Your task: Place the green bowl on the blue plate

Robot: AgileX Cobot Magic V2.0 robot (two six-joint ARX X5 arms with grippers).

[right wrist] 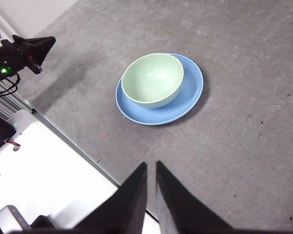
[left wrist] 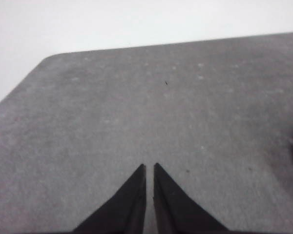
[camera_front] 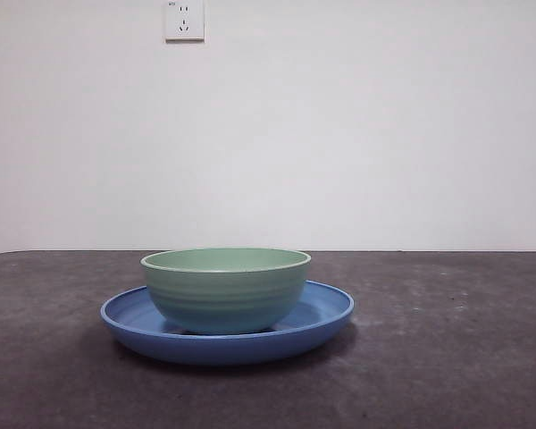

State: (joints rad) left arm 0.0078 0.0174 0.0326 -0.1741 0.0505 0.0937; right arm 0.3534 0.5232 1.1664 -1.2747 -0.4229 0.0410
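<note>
Neither arm shows in the front view. The right gripper (right wrist: 151, 165) hangs high above the table (right wrist: 244, 146), well back from the dishes and looking down on them, its two black jaws drawn nearly together with only a thin slit between the tips, clenched on nothing. The left gripper (left wrist: 149, 168) is likewise pinched almost shut and empty, poised over bare grey tabletop with the table's rounded corner and far edge ahead of it.

From the front, the plate (camera_front: 322, 313) sits closest, flat on the table, with open grey surface all round it. The bowl (camera_front: 225, 290) stands upright on the plate, its base resting in the plate's well; seen from above in the right wrist view it sits off-centre, shifted towards the plate's rim at about 10 o'clock, leaving a broad blue crescent bare from 2 to 6 o'clock. The bowl is empty.

Beyond, the table ends at a white wall, with a socket (camera_front: 184, 20) high at 11 o'clock.
</note>
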